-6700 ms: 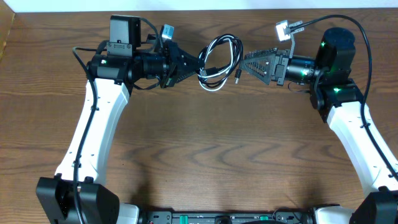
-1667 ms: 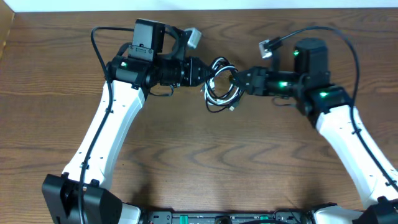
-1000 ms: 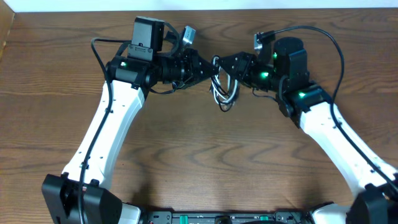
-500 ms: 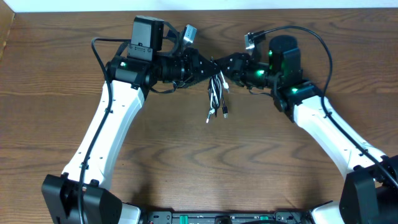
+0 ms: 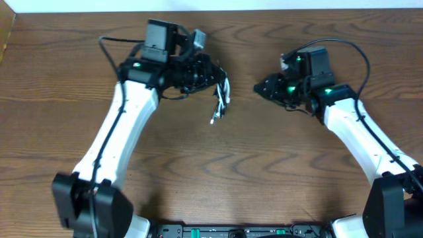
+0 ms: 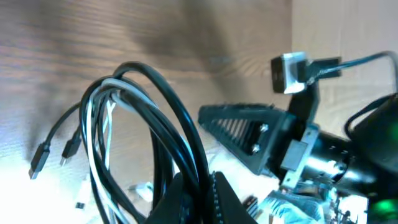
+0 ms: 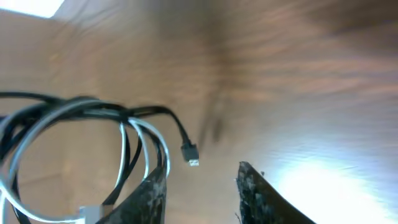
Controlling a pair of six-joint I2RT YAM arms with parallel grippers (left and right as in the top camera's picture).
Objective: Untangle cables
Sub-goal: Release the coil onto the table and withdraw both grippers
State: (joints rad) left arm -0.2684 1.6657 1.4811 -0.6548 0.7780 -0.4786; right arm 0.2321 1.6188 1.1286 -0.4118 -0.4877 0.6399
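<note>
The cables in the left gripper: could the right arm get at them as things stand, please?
Probably yes. The right gripper faces the cables hanging from the left gripper; its jaws are open and empty, and nothing stands between them.

A brown wood-grain table [image 5: 211, 178] fills the view from left to right. A pale white strip [image 5: 277, 4] runs along its far edge. A lighter tan panel [image 5: 4, 36] edges the far left corner; what it is cannot be told.
</note>
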